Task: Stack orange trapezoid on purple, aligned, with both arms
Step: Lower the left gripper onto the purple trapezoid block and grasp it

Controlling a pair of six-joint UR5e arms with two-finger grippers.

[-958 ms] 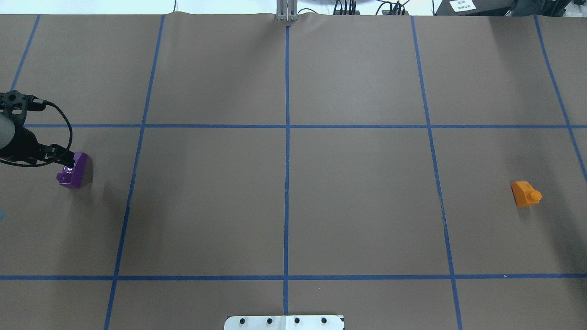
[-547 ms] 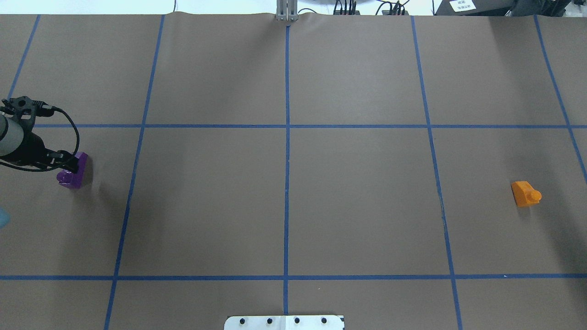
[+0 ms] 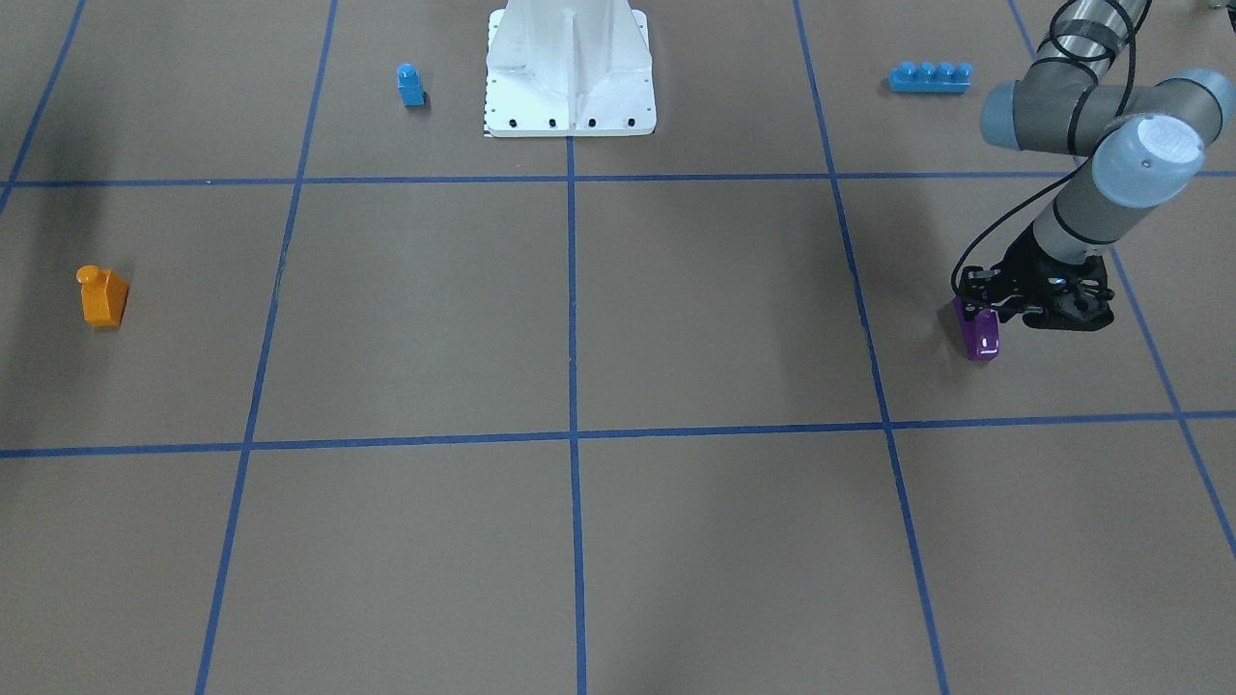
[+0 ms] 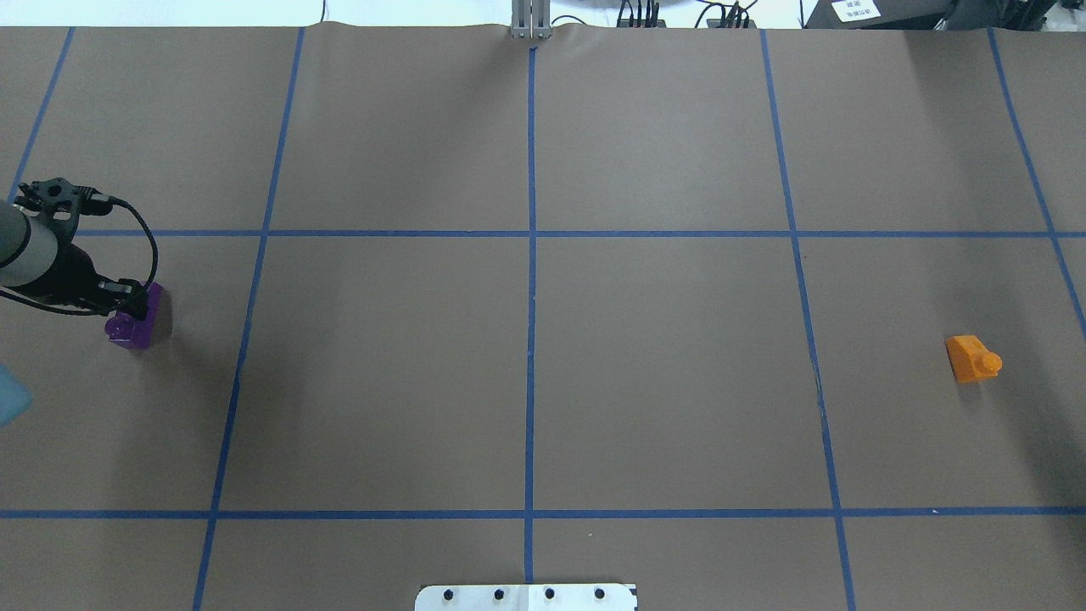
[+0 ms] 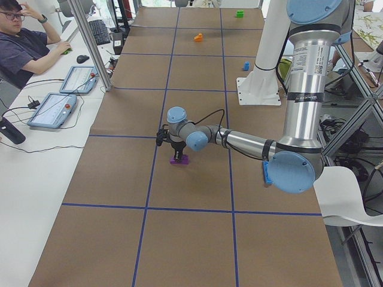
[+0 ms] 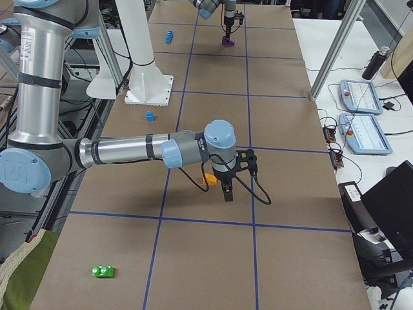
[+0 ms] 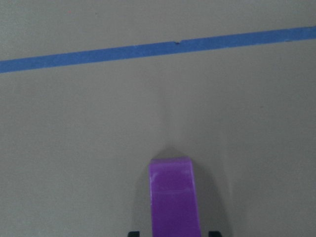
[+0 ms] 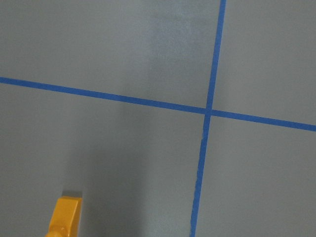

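The purple block (image 4: 131, 328) stands on the brown table at the far left, and shows in the front view (image 3: 983, 338). My left gripper (image 4: 136, 304) is low over it. In the left wrist view the purple block (image 7: 174, 197) sits between two fingertips (image 7: 134, 233) with a small gap on each side, so the gripper is open. The orange trapezoid (image 4: 971, 359) stands alone at the far right. My right gripper (image 6: 226, 194) shows only in the exterior right view, close beside the orange trapezoid (image 6: 210, 179); I cannot tell whether it is open or shut. The right wrist view shows the orange trapezoid (image 8: 64, 217) at its bottom left.
A small blue one-stud block (image 3: 410, 85) and a long blue brick (image 3: 929, 76) lie near the white base pedestal (image 3: 570, 68). A green block (image 6: 103, 271) lies at the right end of the table. An operator (image 5: 24, 48) sits beside the table.
My left arm has moved a little to the right, and its gripper now covers more of the purple block. The purple block and the orange trapezoid have not moved.
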